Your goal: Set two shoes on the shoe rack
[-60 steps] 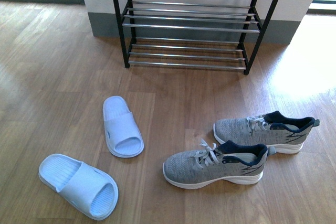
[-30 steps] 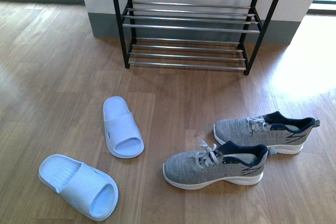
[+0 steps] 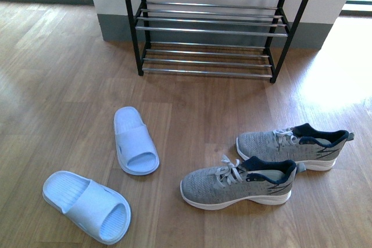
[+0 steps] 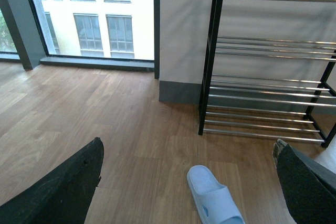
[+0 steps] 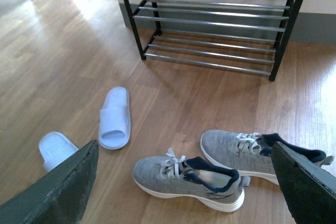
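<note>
**Shoes on the floor, rack bare, both grippers free**

Nothing is on the shoe rack (image 3: pixel 209 28) yet. It stands at the far side against the wall, and the tiers in view are bare chrome rods. All four shoes lie on the wooden floor (image 3: pixel 58 85). On the right, the near sneaker (image 3: pixel 238 182) and the far sneaker (image 3: pixel 293 146) sit close together, soles down, toes to the left. On the left, the far slipper (image 3: pixel 135 140) lies heel toward the rack, and the near slipper (image 3: pixel 87 204) lies aslant, well apart from it.

The left gripper (image 4: pixel 188 148) and the right gripper (image 5: pixel 185 145) each hang above the floor with jaws spread wide, holding nothing.

Handling, as a judgement: the sneakers look light, with a soft knit upper that would cave in under a pinch, while the white sole and navy collar are firmer. The heel collar, or a grip across the sole sides, seems the safest hold. The slippers look lighter — rubbery, springy and perhaps a little slick — so the strap is the obvious purchase. The rods are thin and shiny, so a shoe should span at least two of them or it may tip through.
</note>
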You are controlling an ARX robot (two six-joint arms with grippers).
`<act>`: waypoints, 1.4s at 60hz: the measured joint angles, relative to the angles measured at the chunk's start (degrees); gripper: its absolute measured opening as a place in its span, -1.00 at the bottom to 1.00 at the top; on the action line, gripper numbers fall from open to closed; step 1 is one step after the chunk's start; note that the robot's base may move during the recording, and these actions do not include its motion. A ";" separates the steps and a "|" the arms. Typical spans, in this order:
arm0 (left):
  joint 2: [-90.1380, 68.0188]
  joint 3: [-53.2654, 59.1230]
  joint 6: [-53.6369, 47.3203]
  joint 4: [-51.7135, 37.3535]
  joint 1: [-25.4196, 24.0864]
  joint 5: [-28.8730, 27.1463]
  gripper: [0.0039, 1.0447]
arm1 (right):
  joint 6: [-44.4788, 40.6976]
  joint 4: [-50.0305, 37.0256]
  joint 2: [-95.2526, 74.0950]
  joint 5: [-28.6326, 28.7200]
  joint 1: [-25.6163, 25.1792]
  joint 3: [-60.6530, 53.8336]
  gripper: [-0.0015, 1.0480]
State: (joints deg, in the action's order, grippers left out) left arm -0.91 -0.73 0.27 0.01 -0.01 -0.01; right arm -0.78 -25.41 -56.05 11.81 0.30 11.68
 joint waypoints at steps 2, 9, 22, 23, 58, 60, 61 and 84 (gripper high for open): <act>0.00 0.00 0.00 0.00 0.00 0.00 0.83 | -1.40 -1.75 -4.31 0.55 -0.04 1.38 0.82; 0.00 0.00 0.00 0.00 0.00 0.00 0.83 | -8.81 -4.61 -22.88 1.46 0.24 8.48 0.82; 0.00 0.00 0.00 0.00 0.00 0.00 0.83 | -23.67 -5.33 -55.82 1.14 2.86 25.42 0.82; 0.00 0.00 0.00 0.00 0.00 0.00 0.83 | -24.72 -4.98 -57.68 1.11 2.97 26.71 0.82; 0.00 0.00 0.00 0.00 0.00 0.00 0.83 | -41.40 4.52 -91.76 -5.16 -2.95 57.81 0.82; 0.00 0.00 0.00 0.00 0.00 0.00 0.83 | -43.19 4.90 -92.37 -5.22 -3.56 58.25 0.82; 0.00 0.00 0.00 0.00 0.00 0.00 0.83 | -43.69 4.94 -92.50 -5.22 -3.78 58.34 0.82; 0.00 0.00 0.00 0.00 0.00 0.00 0.83 | -51.71 5.22 -95.89 -4.90 -4.92 58.47 0.82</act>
State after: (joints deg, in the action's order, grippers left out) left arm -0.91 -0.73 0.27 0.01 -0.01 -0.01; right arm -52.49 -20.18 -151.94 6.92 -4.62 70.15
